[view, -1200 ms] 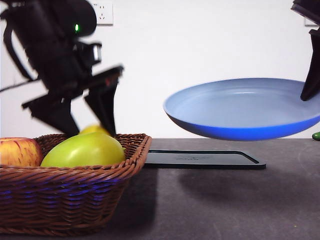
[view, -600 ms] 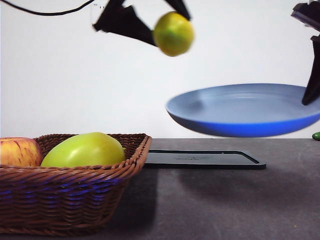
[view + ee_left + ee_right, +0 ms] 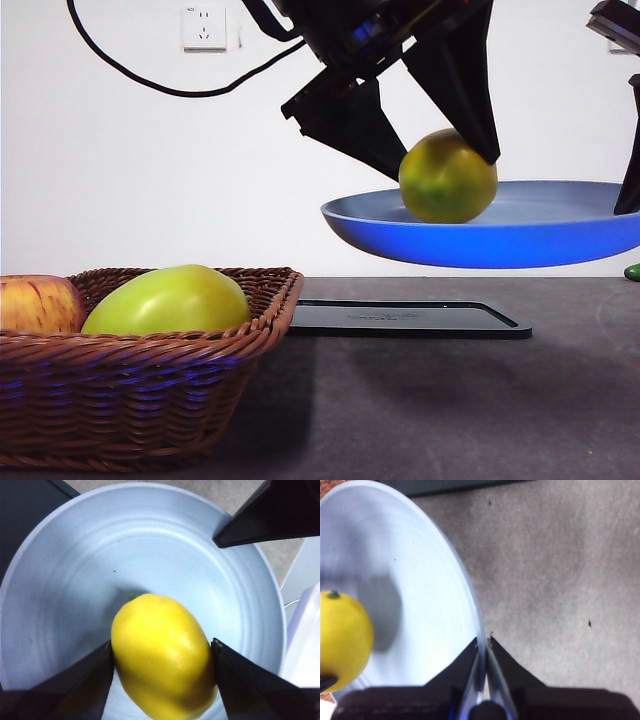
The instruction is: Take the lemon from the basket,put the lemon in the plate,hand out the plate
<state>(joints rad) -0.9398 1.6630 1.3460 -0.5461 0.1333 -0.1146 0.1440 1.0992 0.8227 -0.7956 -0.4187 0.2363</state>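
Observation:
The yellow lemon is down inside the light-blue plate, which hangs in the air above the table. My left gripper comes from above and is shut on the lemon, a jaw on each side of it over the plate's floor. My right gripper is shut on the plate's rim at the right edge; the lemon shows at the far side of that view. The wicker basket stands at the front left.
A large green-yellow fruit and a red-yellow apple lie in the basket. A flat black tray rests on the table under the plate. A small green thing peeks in at the right edge.
My left gripper lifted the lemon out of the basket, carried it right and lowered it into the plate. The plate sank slightly in the right gripper.

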